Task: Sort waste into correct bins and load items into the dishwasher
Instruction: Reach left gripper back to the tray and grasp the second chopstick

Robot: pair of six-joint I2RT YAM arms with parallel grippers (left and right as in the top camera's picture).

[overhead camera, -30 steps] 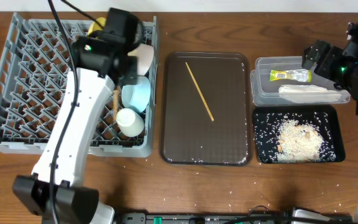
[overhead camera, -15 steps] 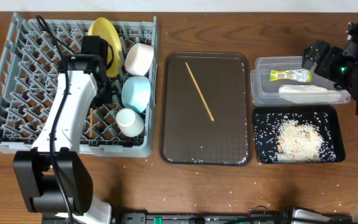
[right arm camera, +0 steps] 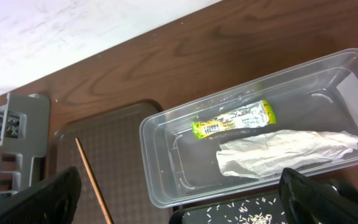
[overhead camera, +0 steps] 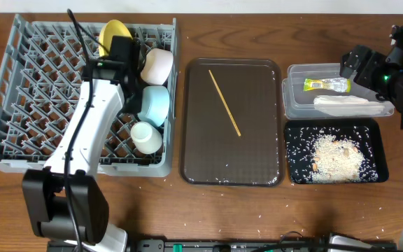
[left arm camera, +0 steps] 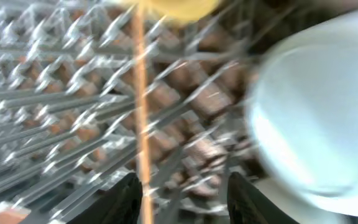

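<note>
The grey dish rack [overhead camera: 19, 105] holds the yellow plate [overhead camera: 114, 33], white bowl [overhead camera: 158, 65], light blue bowl [overhead camera: 156, 105] and white cup [overhead camera: 147, 136]. My left gripper [overhead camera: 126, 70] hovers over the rack beside the bowls. In the blurred left wrist view it [left arm camera: 185, 199] is open, with one chopstick [left arm camera: 138, 93] lying on the rack pegs near its left finger. The other chopstick [overhead camera: 224, 101] lies on the brown tray [overhead camera: 257, 161]. My right gripper [right arm camera: 188, 199] is open above the clear tub [right arm camera: 166, 143], which holds the wrapper [right arm camera: 232, 120] and napkin [right arm camera: 284, 152].
The black tray [overhead camera: 296, 168] in front of the clear tub [overhead camera: 292, 105] holds rice and food scraps [overhead camera: 334, 150]. Loose rice grains dot the table near the front edge. The rack's left half has bare pegs.
My left gripper carried a chopstick left over the rack, left it lying on the pegs, and has moved back toward the bowls. The right arm has not moved.
</note>
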